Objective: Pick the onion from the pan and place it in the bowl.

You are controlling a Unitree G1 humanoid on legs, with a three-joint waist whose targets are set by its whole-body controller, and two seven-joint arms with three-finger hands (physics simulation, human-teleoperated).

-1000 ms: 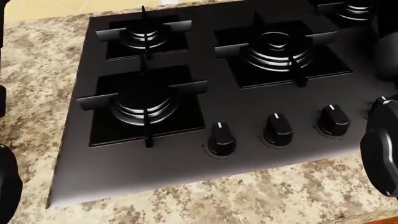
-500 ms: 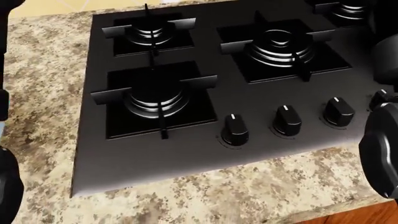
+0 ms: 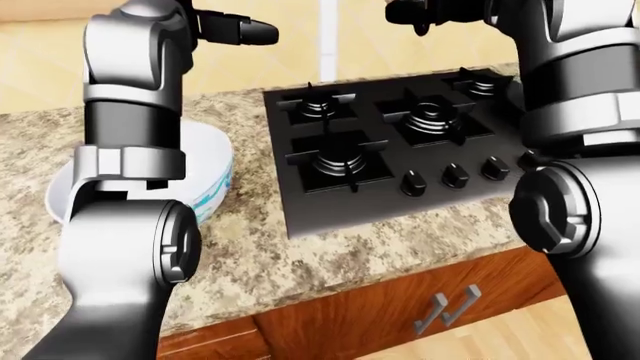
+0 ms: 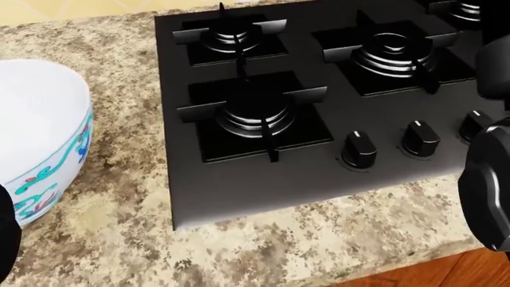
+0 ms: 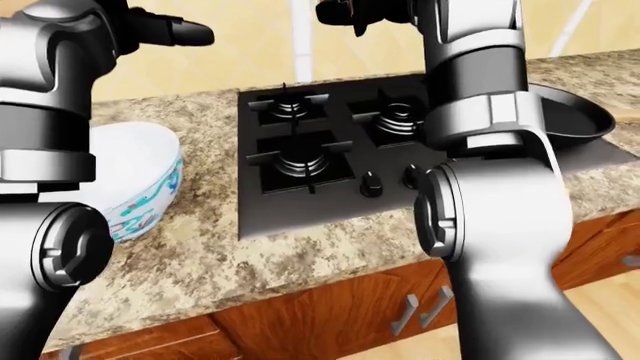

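Right-eye view alone shows the pan [image 5: 575,116] at 3 o'clock of the stove [image 5: 330,161], its inside partly hidden by the right arm, no onion in view. Head view shows the bowl [image 4: 40,143] at 9 o'clock on the counter [image 4: 119,197], nothing visible inside. Both the left hand [image 3: 235,28] and right hand [image 3: 420,11] are raised, fingers' spread unclear.
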